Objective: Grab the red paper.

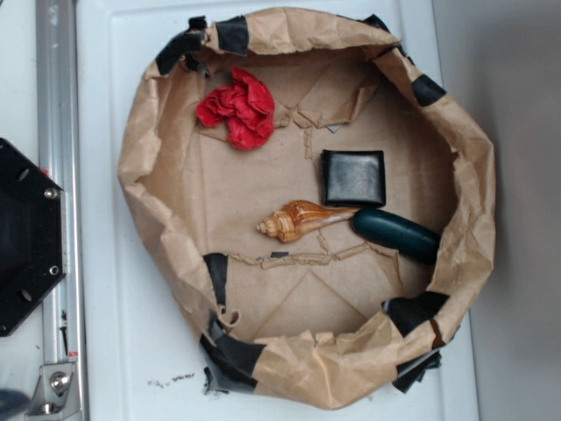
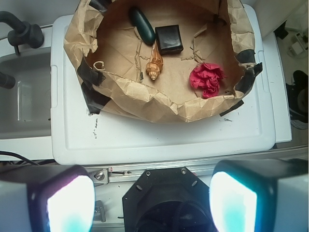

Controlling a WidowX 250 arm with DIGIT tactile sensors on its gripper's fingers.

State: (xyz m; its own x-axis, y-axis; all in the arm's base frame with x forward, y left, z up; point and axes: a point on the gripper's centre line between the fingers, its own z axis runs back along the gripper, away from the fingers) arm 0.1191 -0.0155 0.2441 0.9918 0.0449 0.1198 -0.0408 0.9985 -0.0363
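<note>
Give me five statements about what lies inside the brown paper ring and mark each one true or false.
1. The red paper lies inside the brown paper ring. True.
2. The gripper is shut on the red paper. False: it is open and far from it.
3. The seashell lies on top of the black square pad. False: it lies beside it.
4. The dark green oblong piece lies near the seashell's narrow end. True.
5. The red paper touches the pad. False: they lie apart.

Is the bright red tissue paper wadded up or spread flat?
Wadded: the red tissue paper is a ruffled lump lying on the brown paper basin's floor.
</note>
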